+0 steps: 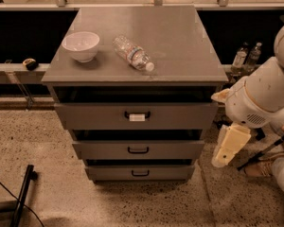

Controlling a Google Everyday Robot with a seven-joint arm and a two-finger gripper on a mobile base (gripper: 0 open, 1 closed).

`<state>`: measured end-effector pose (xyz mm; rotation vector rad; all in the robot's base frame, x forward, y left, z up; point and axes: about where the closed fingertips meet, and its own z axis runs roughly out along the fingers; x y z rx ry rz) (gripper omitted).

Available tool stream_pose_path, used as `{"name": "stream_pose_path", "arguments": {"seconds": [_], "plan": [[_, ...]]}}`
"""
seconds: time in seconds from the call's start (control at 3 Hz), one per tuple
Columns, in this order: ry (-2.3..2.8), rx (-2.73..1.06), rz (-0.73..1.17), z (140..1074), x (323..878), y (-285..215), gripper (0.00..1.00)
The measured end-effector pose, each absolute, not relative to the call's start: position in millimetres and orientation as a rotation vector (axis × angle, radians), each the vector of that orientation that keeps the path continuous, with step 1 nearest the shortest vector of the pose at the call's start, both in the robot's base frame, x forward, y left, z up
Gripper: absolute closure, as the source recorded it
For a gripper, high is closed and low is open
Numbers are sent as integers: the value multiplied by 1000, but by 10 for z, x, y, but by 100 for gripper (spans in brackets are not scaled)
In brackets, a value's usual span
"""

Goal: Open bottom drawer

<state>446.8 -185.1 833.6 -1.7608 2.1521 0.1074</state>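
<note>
The bottom drawer [140, 172] is the lowest and narrowest of three grey fronts on the cabinet, shut, with a small black loop handle [140, 174]. Above it are the middle drawer [138, 150] with a black handle and the top drawer [136, 116] with a white label on its handle. My gripper [227, 148] hangs as a cream-coloured end below the white arm [262, 96], to the right of the cabinet at about the middle drawer's height. It is apart from all the drawers and holds nothing that I can see.
A white bowl [81, 45] and a lying plastic bottle [132, 54] sit on the cabinet top [180, 41]. Two bottles [246, 56] stand behind at right. A black stand [22, 195] lies on the speckled floor at lower left. A black tool [261, 152] lies at right.
</note>
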Motion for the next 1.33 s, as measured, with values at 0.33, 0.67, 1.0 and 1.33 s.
{"name": "stream_pose_path", "arguments": {"seconds": [0.33,0.67,1.0,1.33], "plan": [[2067,-1738,356,7683,4462,-1662,0],[1909,-1689,513,7011,4516,-1401,0],[1743,-1675,595,6647,4523,-1293,0],[1662,-1728,589,6538,4501,-1271,0]]}}
